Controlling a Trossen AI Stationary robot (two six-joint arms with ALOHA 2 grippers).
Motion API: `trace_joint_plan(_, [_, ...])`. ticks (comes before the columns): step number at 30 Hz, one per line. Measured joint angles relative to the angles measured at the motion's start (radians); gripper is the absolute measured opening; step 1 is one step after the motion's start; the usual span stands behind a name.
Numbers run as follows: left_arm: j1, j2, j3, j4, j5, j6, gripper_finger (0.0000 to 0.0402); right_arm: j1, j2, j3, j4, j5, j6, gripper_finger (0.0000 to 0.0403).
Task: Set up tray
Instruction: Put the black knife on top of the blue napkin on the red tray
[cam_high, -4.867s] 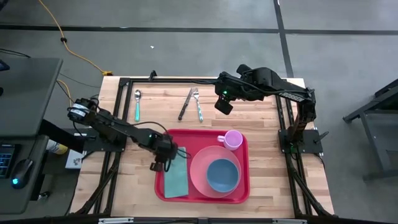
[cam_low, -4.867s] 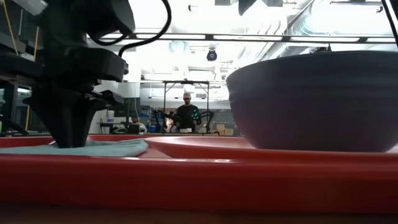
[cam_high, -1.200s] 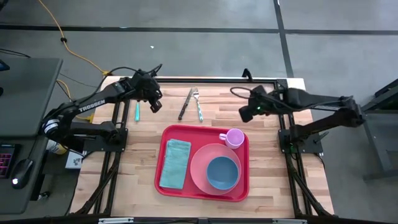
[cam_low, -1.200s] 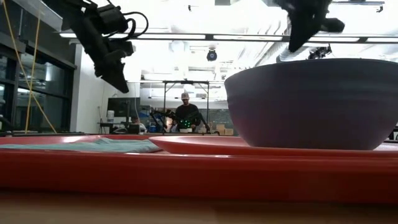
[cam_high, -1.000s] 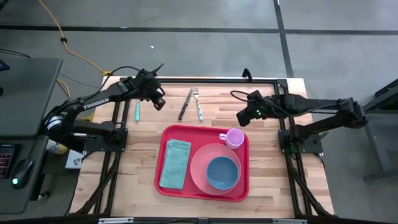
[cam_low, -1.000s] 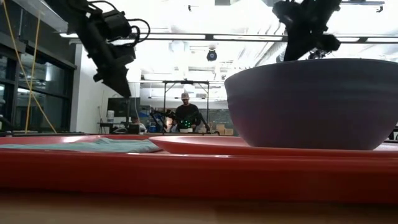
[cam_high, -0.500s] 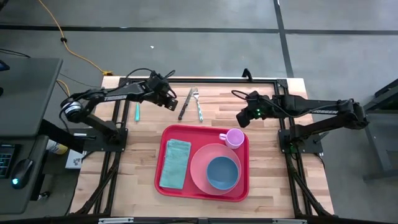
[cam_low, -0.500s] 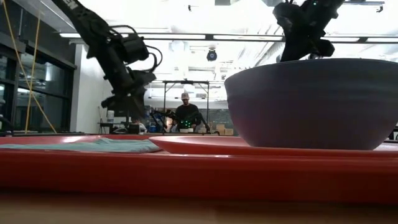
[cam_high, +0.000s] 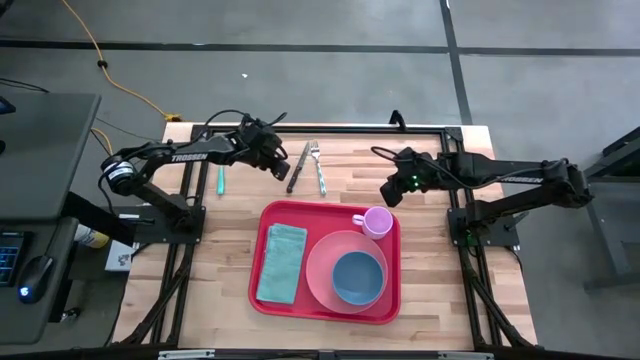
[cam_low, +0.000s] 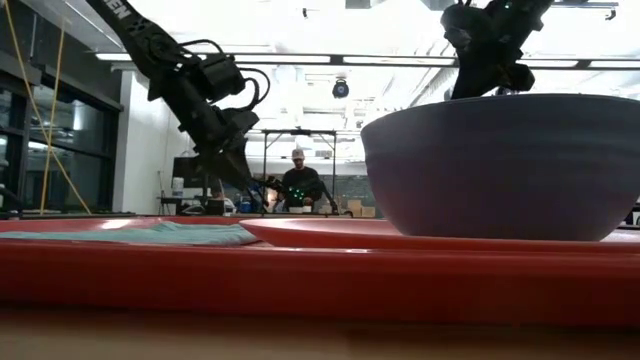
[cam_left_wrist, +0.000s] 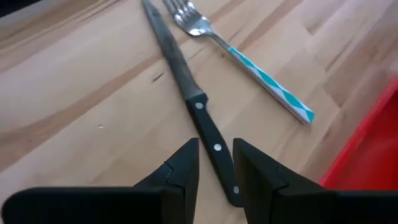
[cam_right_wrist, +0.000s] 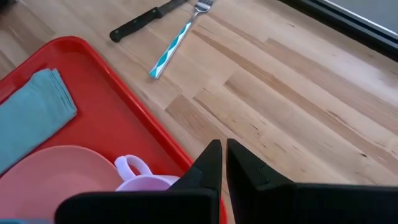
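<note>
tray (cam_high: 262, 232), long axis left-right across table

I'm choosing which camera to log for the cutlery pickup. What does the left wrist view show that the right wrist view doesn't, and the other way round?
Only the left wrist view: the left gripper, fingers apart, straddling the knife's black handle, seen close up, while the knife lies flat on the table.

Only the right wrist view: the shut right gripper above bare wood, plus the tray's contents: teal napkin, pink plate and pale purple cup.

Both: the knife, the fork with its teal-patterned handle, the wooden table, and an edge of the red tray.
</note>
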Motion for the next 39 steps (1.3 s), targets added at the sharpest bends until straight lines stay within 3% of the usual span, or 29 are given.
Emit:
trace_joint_plan(11, [-0.001, 0.000, 0.000, 0.003, 0.008, -0.086, 0.0280, 0.000, 0.000, 0.000, 0.000, -0.005, -0.047, 0.0000])
trace_joint_plan(14, [-0.001, 0.000, 0.013, -0.019, -0.012, -0.097, 0.0304, 0.000, 0.000, 0.000, 0.000, -0.005, -0.068, 0.0000])
trace_joint_plan(21, [-0.038, 0.049, 0.154, -0.177, -0.075, -0.043, 0.0290, -0.001, 0.000, 0.000, 0.000, -0.005, -0.120, 0.0000])
trace_joint_plan(31, [-0.066, 0.286, 0.431, -0.529, -0.078, 0.078, 0.0261, -0.022, -0.069, 0.000, -0.050, -0.047, -0.119, 0.0000])
trace_joint_plan(39, [-0.082, 0.406, 0.525, -0.571, -0.026, 0.009, 0.0272, -0.022, -0.156, 0.000, -0.054, -0.006, -0.120, 0.0000])
